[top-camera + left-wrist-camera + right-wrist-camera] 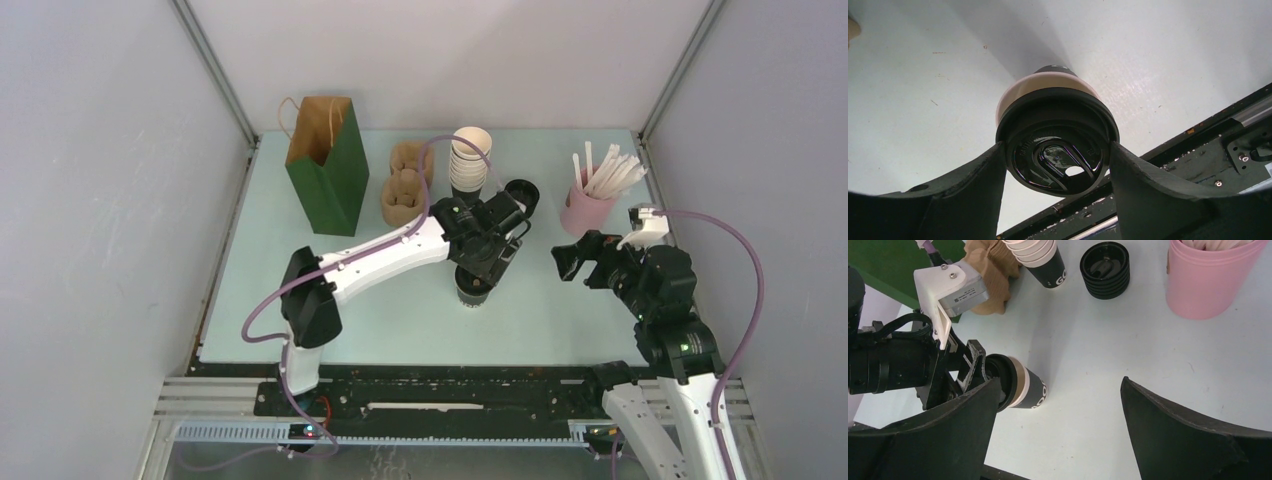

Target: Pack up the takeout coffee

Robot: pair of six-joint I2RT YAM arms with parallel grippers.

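Green bag (325, 165): stands open at back left; the coffee is not in it.
Takeout coffee (472, 292): not yet lidded, mid-table, well apart from the bag.
Left gripper (1058, 165): clamped on the coffee's lid rim.
Right gripper (1059, 405): fingers spread wide, empty.
Progress: I judge only the lid grasped; putting it on the cup and moving the cup into the bag remain.

Left hand (478, 270) clamped, right hand (563, 262) spread wide.
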